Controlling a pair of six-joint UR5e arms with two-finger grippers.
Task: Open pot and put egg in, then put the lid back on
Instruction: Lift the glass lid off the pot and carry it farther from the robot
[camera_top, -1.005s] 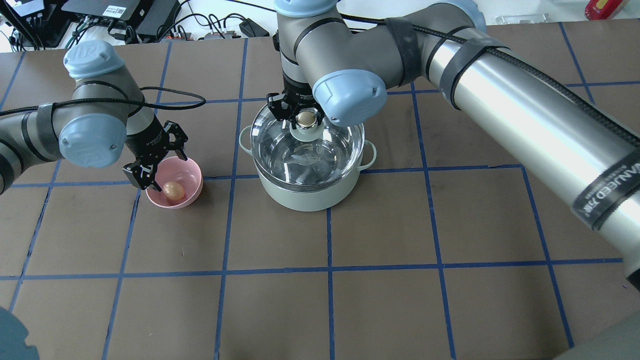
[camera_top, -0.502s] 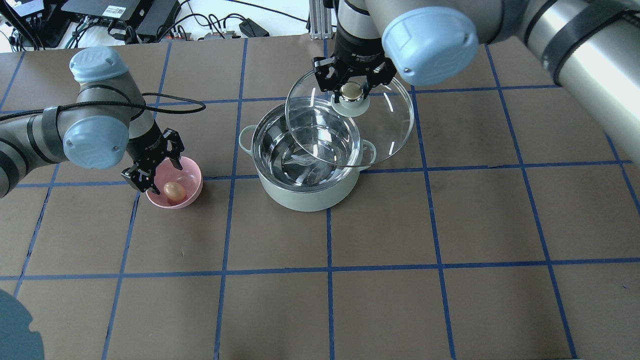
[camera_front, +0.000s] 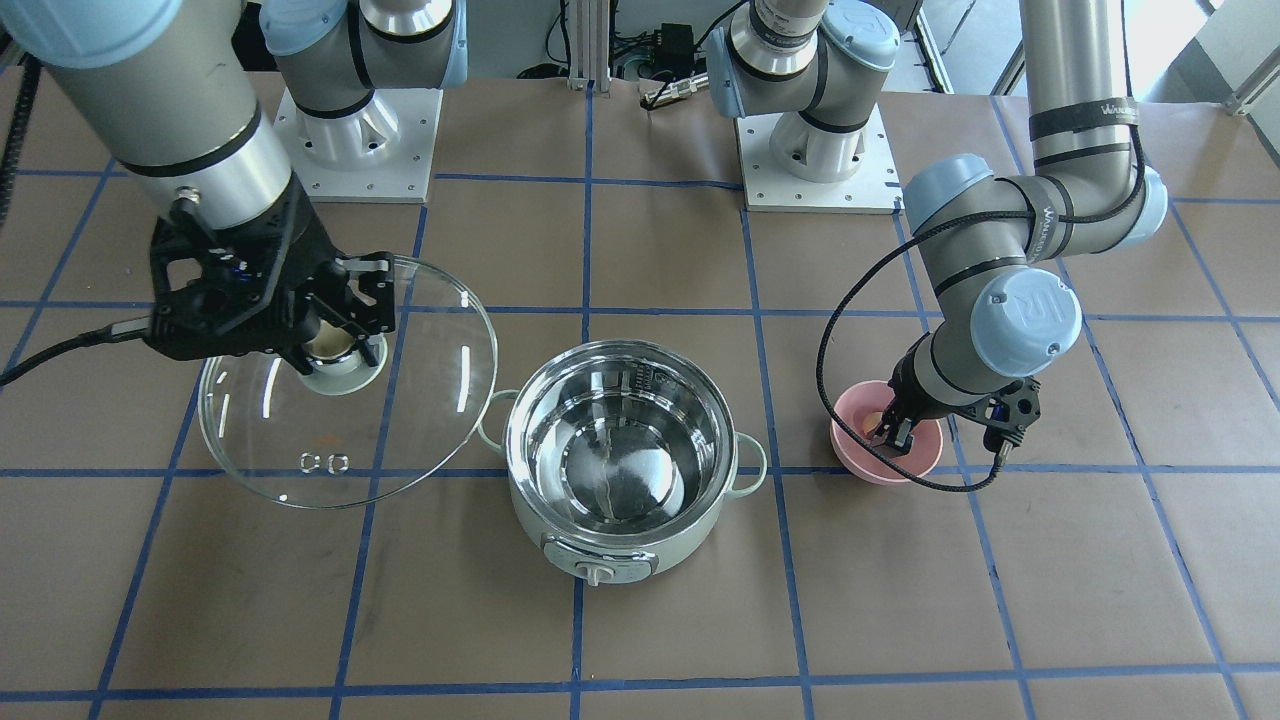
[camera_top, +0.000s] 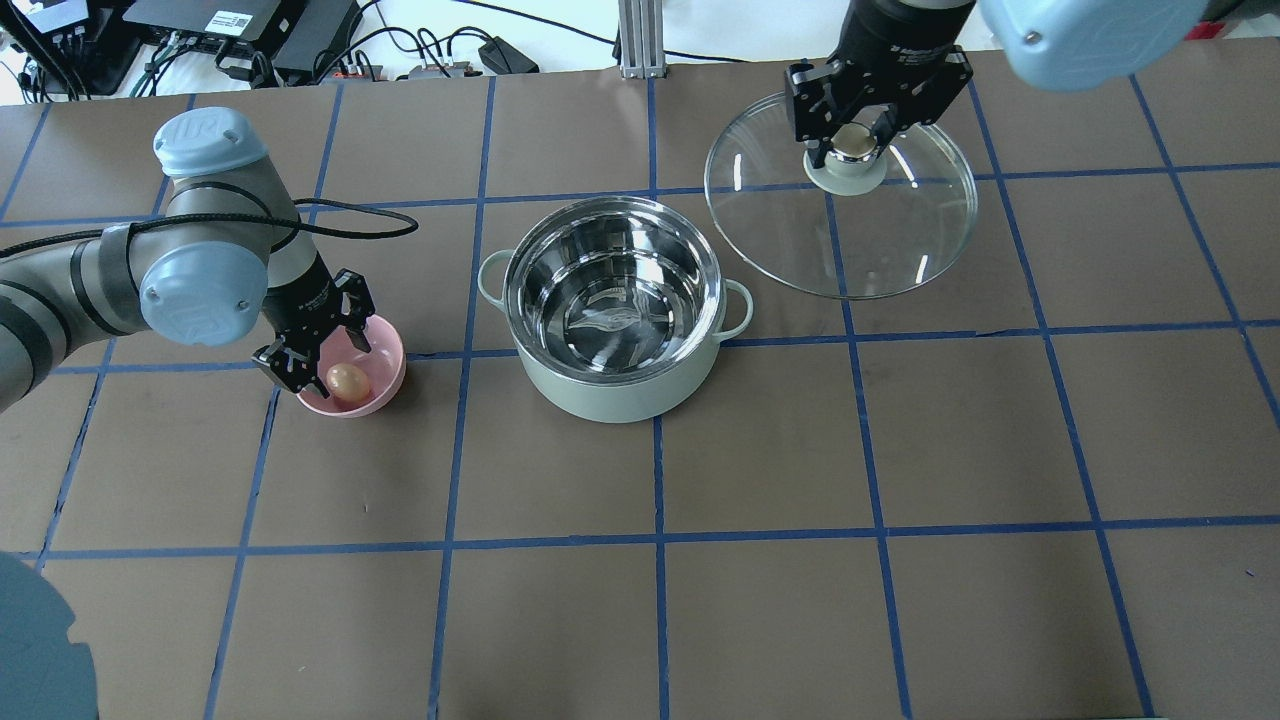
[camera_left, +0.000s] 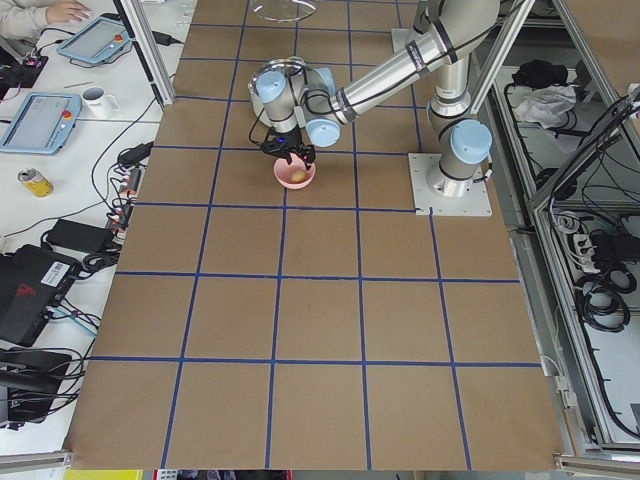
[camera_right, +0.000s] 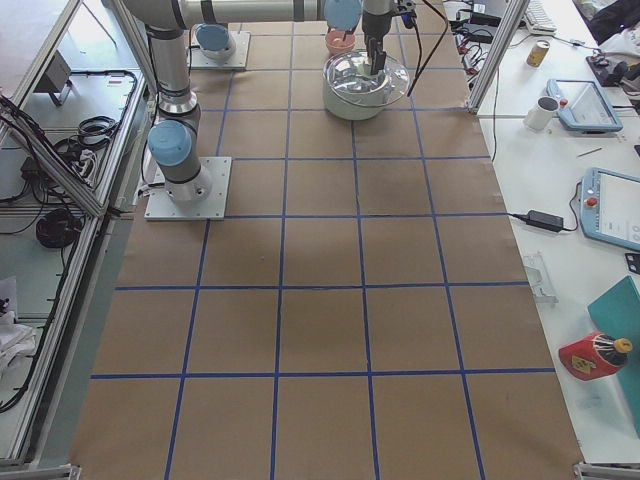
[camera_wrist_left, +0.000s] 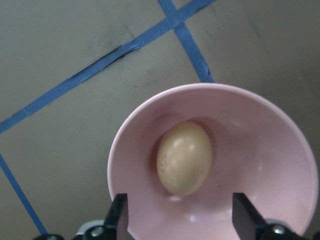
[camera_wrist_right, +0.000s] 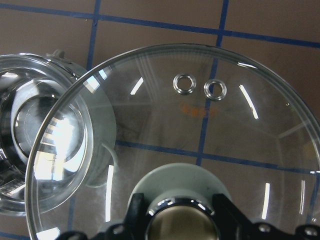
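The mint-green pot (camera_top: 620, 395) stands uncovered at mid table, its steel inside bare; it also shows in the front view (camera_front: 600, 545). My right gripper (camera_top: 852, 140) is shut on the beige knob of the glass lid (camera_top: 850, 240) and holds it in the air, right of and beyond the pot. The lid also shows in the front view (camera_front: 330, 440) and the right wrist view (camera_wrist_right: 200, 125). The tan egg (camera_top: 347, 381) lies in a pink bowl (camera_top: 385, 360) left of the pot. My left gripper (camera_top: 318, 345) is open just over the bowl, fingers either side of the egg (camera_wrist_left: 184, 157).
Brown table paper with a blue tape grid (camera_top: 655, 540). Cables and electronics (camera_top: 250, 40) lie along the far edge. The two arm bases (camera_front: 810, 150) stand at the robot's side of the table.
My right gripper lifted the lid off the pot and carried it right and away. My left gripper stayed open and edged closer over the egg in the bowl.
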